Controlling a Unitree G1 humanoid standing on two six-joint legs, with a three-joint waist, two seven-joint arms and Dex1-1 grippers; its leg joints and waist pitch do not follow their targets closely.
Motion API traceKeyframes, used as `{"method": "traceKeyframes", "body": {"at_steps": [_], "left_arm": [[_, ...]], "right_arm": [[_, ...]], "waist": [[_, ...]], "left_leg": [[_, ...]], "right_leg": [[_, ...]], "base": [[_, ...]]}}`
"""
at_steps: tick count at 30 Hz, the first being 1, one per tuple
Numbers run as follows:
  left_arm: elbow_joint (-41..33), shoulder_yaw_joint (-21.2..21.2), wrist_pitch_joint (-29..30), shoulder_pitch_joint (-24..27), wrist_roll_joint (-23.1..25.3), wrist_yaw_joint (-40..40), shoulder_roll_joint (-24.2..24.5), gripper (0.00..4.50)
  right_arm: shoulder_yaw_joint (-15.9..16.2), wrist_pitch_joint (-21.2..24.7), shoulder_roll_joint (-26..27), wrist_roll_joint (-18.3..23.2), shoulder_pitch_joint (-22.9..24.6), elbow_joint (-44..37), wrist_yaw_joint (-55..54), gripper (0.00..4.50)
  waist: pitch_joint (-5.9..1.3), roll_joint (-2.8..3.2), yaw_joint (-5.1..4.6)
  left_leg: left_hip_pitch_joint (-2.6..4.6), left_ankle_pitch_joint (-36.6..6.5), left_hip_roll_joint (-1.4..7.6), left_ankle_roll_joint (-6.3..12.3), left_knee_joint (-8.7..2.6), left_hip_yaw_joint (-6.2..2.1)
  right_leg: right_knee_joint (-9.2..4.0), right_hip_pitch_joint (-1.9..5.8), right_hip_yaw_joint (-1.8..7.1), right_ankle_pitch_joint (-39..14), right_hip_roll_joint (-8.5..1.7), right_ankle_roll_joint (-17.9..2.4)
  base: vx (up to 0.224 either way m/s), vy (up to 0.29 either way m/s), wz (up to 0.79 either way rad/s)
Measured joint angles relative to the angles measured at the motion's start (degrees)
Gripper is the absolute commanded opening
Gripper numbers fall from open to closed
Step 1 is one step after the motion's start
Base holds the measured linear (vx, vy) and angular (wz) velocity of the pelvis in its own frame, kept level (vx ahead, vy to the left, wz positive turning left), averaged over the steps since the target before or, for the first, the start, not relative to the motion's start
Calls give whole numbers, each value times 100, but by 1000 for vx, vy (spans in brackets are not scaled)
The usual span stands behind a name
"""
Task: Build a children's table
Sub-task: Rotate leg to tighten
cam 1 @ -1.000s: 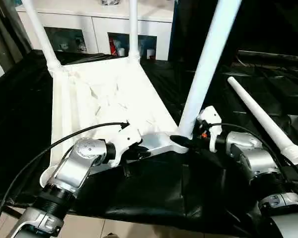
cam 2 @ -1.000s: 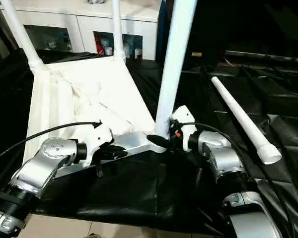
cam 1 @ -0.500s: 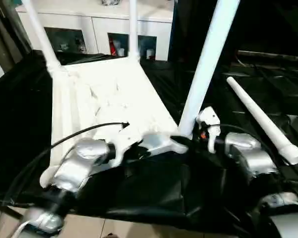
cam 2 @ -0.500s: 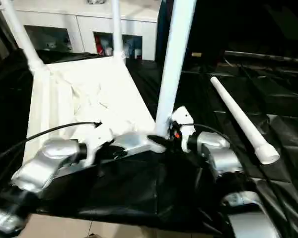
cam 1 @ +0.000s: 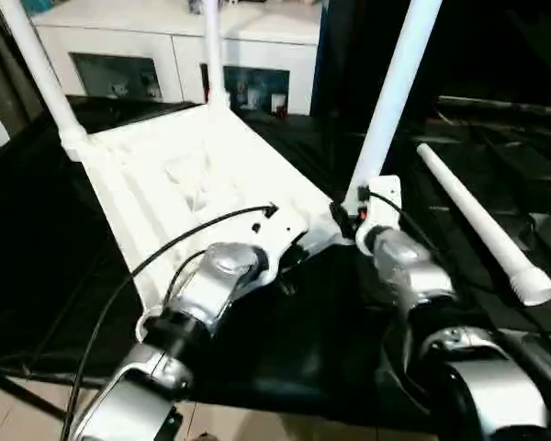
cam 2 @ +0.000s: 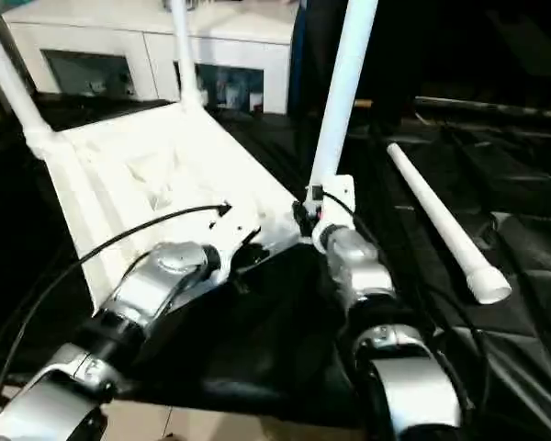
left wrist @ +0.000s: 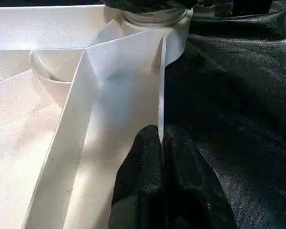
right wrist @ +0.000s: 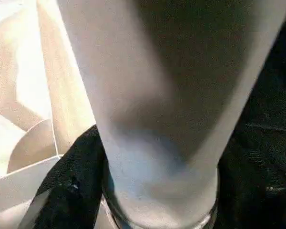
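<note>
The white tabletop [cam 1: 193,175] lies underside up on black cloth. Three white legs stand in its corner sockets: one at the far left [cam 1: 37,73], one at the back [cam 1: 211,55], and one at the near right [cam 1: 390,110]. A loose leg [cam 1: 482,225] lies on the cloth to the right. My left gripper [left wrist: 160,136] is shut on the tabletop's thin near rim [left wrist: 161,95], close to the near right socket. At the foot of the near right leg [right wrist: 152,119], my right gripper [cam 1: 346,216] is closed on it, one black finger [right wrist: 71,191] pressed against its side.
A white cabinet [cam 1: 165,55] with glass doors stands behind the table. Black cloth [cam 1: 294,340] covers the work surface, and its front edge drops to a tiled floor [cam 1: 9,413]. Dark cushions [cam 1: 496,119] lie at the back right.
The tabletop has turned on the cloth: its near right corner went away from me and the far legs swung left. Both grippers travelled with it. The loose leg stayed put.
</note>
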Motion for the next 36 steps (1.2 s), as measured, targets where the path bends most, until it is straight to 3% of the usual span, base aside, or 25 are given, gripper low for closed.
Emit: {"method": "traceKeyframes", "body": {"at_steps": [3,6,7,11,13,20,33,36], "left_arm": [[8,36,-67,11,32,75,60,0],[6,42,-174,37,35,59,122,0],[-5,46,-197,45,34,19,146,0],[-165,76,-316,159,-1,-229,363,0],[-241,78,-450,234,-22,-391,527,0],[-717,97,-723,623,-251,-1267,1019,0],[-1178,97,-739,950,-373,-1862,1236,0],[-1183,97,-738,951,-376,-1880,1236,0]], "right_arm": [[13,-42,90,12,5,29,68,382],[78,-116,87,-35,28,89,253,389],[125,-138,41,-62,35,89,371,413],[487,-175,-378,-229,147,-94,1281,413],[683,-250,-575,-320,239,-229,1714,413],[920,-412,-1427,-246,366,-816,3477,413],[1129,-395,-1705,-199,523,-994,4620,413],[1132,-387,-1661,-207,523,-977,4625,389]], "waist": [[1,-1,-63],[1,-1,-117],[1,-1,-126],[1,-1,-157],[1,-1,-154],[2,2,-98],[3,1,11],[3,0,11]], "left_leg": [[-2,1,0,-1,1,0],[-7,1,1,-1,-3,0],[-8,1,1,-1,-4,0],[-19,2,2,-1,-9,0],[-24,2,3,0,-12,0],[-34,7,3,21,-12,1],[-34,8,3,21,-9,2],[-34,7,3,20,-9,2]], "right_leg": [[-1,-5,1,8,0,7],[0,-14,-1,8,0,7],[0,-15,-1,8,0,7],[-1,-25,-5,7,0,8],[-2,-30,-7,6,0,10],[-12,-33,-8,5,0,10],[-9,-33,-7,6,0,10],[-9,-33,-7,6,0,10]], "base": [[0,0,0],[0,0,0],[0,0,0],[0,0,0],[0,0,0],[0,0,0],[0,0,0],[0,0,0]]}}
